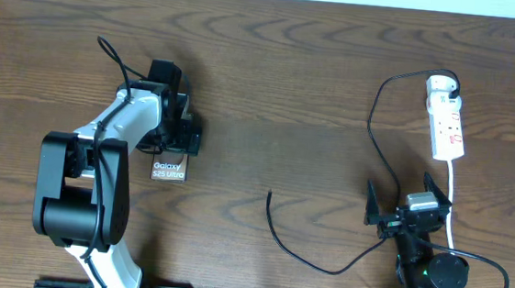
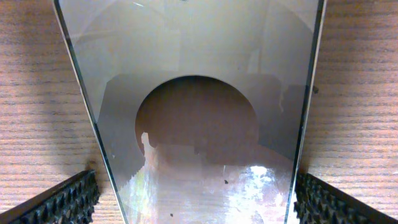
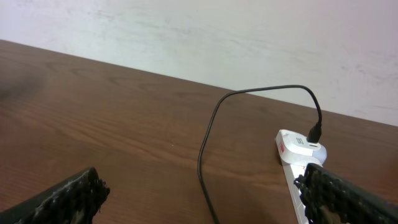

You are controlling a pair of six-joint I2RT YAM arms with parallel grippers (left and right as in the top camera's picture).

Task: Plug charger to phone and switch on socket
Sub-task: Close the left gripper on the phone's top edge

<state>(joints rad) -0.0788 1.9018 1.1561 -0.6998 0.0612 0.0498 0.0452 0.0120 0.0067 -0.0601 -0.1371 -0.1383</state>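
The phone (image 1: 169,169) lies flat at the left, its white lettering showing. My left gripper (image 1: 176,145) is low over its far end. In the left wrist view the phone's glossy face (image 2: 199,93) fills the frame, with the gripper (image 2: 196,200) open and one pad close beside each long edge. The white socket (image 1: 446,117) lies at the far right. The charger cable (image 1: 370,125) runs from the socket, loops left and down, and ends in a free tip (image 1: 269,195) mid-table. My right gripper (image 1: 408,214) is open and empty just in front of the socket, and the cable (image 3: 208,143) runs between its jaws (image 3: 208,200) toward the socket (image 3: 297,148).
The socket's white cord (image 1: 452,210) runs down the right side past my right gripper. A pale wall (image 3: 249,43) stands behind the table's far edge. Bare wooden tabletop (image 1: 279,100) lies between the arms.
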